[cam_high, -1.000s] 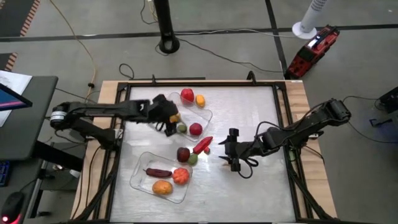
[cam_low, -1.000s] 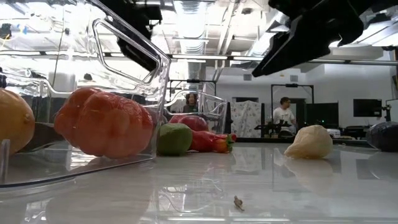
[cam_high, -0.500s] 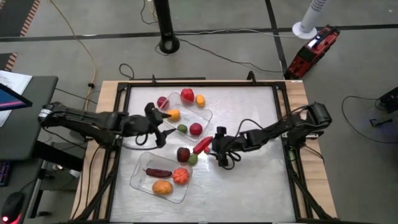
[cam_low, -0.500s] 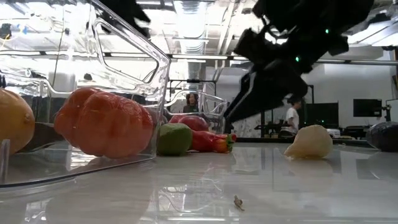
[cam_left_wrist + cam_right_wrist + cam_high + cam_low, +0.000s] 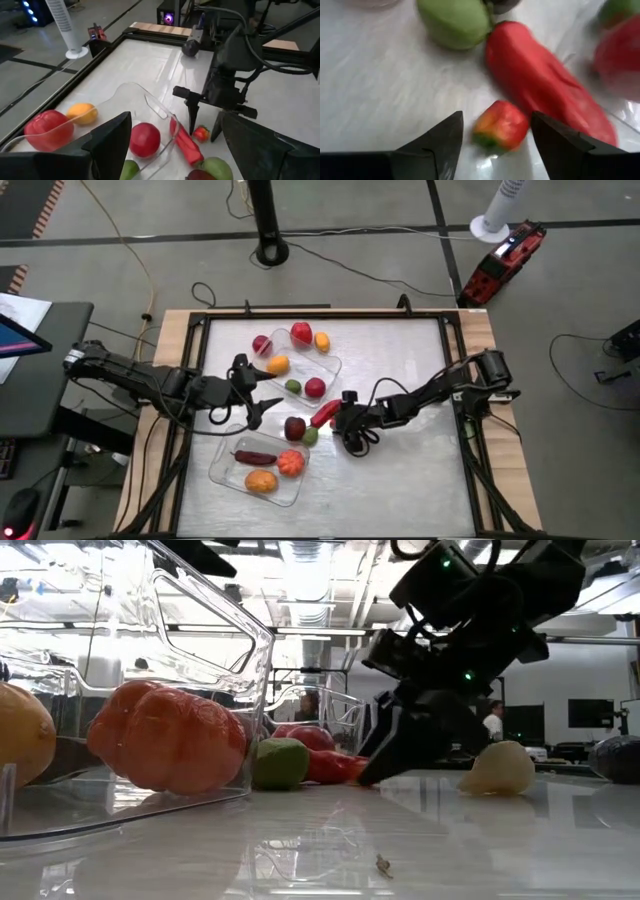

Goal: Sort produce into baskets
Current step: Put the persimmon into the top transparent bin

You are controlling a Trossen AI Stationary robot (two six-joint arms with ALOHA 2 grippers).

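produce (image 5: 325, 413) loose (some in baskets (image 5: 228, 469))

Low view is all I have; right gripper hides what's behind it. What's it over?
Observer: A small red strawberry-like piece lies on the table between the open fingers of the right gripper.
Operator: Gripped?
Observer: Not yet; the right wrist view shows gaps on both sides.
Operator: Neighbours?
Observer: A long red pepper lies right beside it, outside the far basket and the near basket.
Operator: Left arm?
Observer: The left gripper hovers open between the two baskets, empty.
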